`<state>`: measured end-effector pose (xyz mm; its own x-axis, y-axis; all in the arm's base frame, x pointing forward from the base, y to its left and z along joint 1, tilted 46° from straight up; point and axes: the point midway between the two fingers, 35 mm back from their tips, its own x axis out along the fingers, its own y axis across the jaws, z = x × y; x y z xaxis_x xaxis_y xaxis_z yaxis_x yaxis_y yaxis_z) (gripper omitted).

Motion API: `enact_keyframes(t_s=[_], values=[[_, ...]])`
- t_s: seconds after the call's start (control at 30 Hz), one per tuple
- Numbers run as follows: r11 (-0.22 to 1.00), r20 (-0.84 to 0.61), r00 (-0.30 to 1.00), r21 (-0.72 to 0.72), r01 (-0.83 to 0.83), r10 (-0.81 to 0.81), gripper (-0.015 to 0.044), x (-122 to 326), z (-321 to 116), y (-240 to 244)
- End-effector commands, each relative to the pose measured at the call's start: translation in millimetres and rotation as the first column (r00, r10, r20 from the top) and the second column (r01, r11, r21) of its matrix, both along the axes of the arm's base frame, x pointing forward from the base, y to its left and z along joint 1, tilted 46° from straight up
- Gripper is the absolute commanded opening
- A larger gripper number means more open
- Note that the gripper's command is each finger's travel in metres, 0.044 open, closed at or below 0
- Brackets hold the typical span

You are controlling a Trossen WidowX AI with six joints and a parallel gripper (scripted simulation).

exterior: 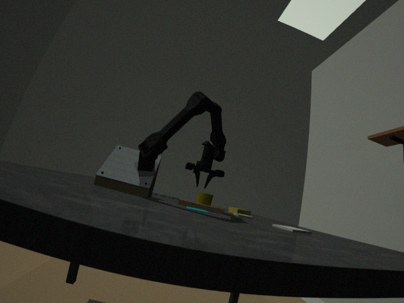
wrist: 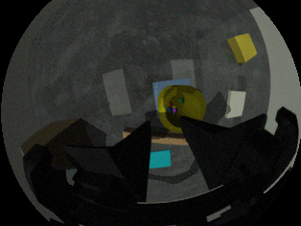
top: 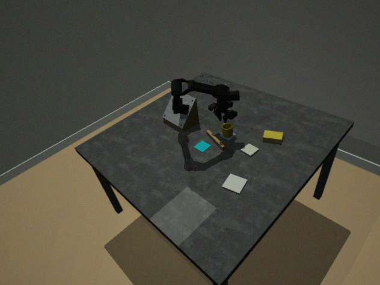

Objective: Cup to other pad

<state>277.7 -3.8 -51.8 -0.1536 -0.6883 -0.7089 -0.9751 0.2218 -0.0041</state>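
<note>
A yellow cup [top: 226,131] [exterior: 204,199] [wrist: 196,102] stands upright on the blue pad [top: 234,134] [wrist: 165,84]. Several small coloured marbles [wrist: 181,101] lie inside it in the wrist view. The cyan pad [top: 202,146] [exterior: 196,209] [wrist: 161,159] lies bare on the table, across a wooden strip from the cup. My gripper [top: 222,120] [exterior: 201,186] [wrist: 165,122] points down above the cup, with its fingers partly apart and nothing between them. In the exterior view the fingertips are a little higher than the rim and slightly to its left.
The low wooden strip [top: 215,139] [exterior: 213,209] [wrist: 168,139] lies between the two pads. A yellow block [top: 272,137] [exterior: 240,210] [wrist: 243,48] and a small pale tile [top: 249,149] lie beyond the cup. A larger white tile [top: 234,183] [exterior: 291,228] lies farther out. The arm stands on a wedge-shaped base [top: 192,116].
</note>
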Motion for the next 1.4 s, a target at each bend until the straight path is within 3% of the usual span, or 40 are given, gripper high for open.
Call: enact_keyframes(t_s=[0.0, 1.2, 1.37], values=[[1.000, -0.005, 1.000, -0.005, -0.006, 0.006, 0.0167, -0.1, -4.2, -3.6], [1.000, -0.005, 1.000, -0.009, -0.006, 0.006, 0.0167, -9.3, -41.6, -40.8], [1.000, 0.001, 1.000, -0.004, 0.001, -0.001, 0.0133, -7.7, -40.4, -39.6]])
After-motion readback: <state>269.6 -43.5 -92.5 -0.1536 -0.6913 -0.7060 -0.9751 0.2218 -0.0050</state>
